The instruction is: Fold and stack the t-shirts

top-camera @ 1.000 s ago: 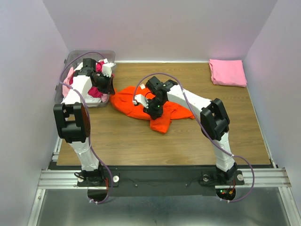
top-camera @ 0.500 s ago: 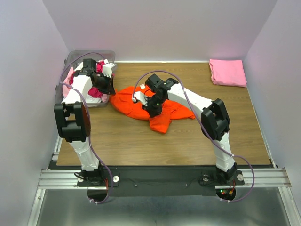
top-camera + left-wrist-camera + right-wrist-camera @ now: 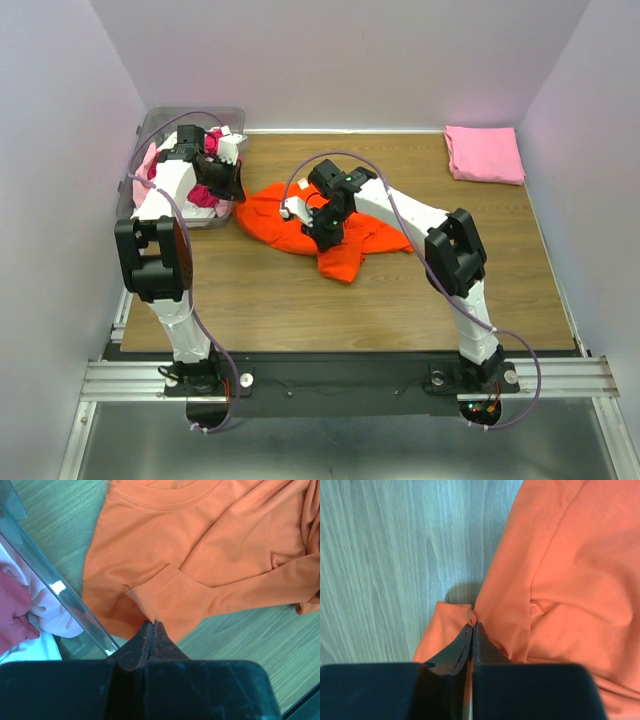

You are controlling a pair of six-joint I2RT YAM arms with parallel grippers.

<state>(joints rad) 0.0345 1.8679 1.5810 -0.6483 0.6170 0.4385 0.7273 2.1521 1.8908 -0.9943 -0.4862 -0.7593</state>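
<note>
At the centre of the overhead frame, a little left: the orange t-shirt (image 3: 275, 215), crumpled and unfolded on the wooden table (image 3: 300, 300). Over its middle, pointing down, the right gripper (image 3: 325, 238). In the right wrist view (image 3: 472, 626), closed tight with a small tuck of orange cloth (image 3: 570, 580) pinched at the tips, bare wood (image 3: 395, 555) filling the left half of that frame. At the shirt's left edge, just beside the near corner of the clear plastic bin (image 3: 150, 125), the left gripper (image 3: 225, 188). In the left wrist view (image 3: 152, 624), pressed shut with no gap, seemingly nipping the thin edge of the orange fabric (image 3: 200, 555) just under a short sleeve, with the ribbed collar along the top of the frame. Down the left side of that view, the slanting bin wall (image 3: 65, 595); behind it crimson cloth (image 3: 12, 610), pale pink cloth (image 3: 55, 620) and white cloth (image 3: 30, 650), heaped together. In the upper right of the overhead frame, well apart from both arms: a pink t-shirt (image 3: 485, 153), folded flat at the table's far corner.
</note>
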